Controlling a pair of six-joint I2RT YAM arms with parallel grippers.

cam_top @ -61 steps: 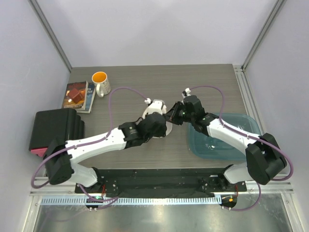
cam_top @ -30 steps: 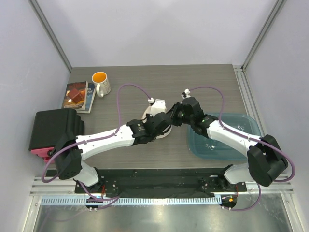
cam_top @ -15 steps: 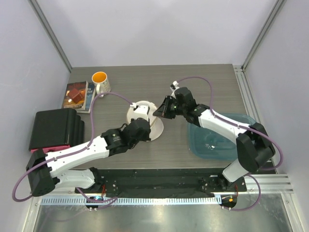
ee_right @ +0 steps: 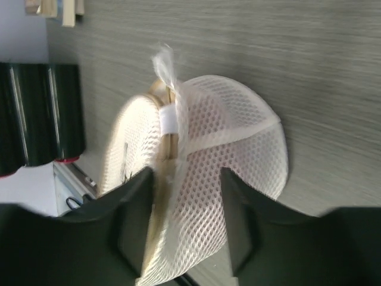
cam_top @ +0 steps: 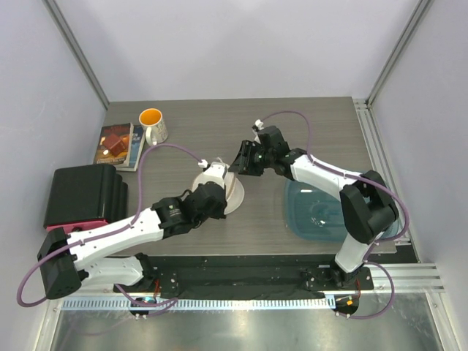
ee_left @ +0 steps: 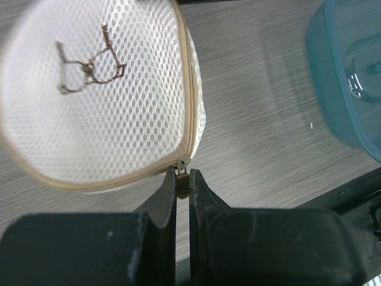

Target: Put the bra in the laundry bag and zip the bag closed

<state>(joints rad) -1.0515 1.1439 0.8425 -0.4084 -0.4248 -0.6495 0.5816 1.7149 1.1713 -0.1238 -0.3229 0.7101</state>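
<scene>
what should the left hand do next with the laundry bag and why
Probably draw the zipper pull along the tan rim: the left hand is shut on it at the laundry bag's edge, and the open right hand straddles the far side. How much is unzipped is unclear.

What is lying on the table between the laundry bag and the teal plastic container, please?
Only bare table, with one tiny white speck. The left wrist view shows this clearly between the laundry bag and the teal container.
</scene>
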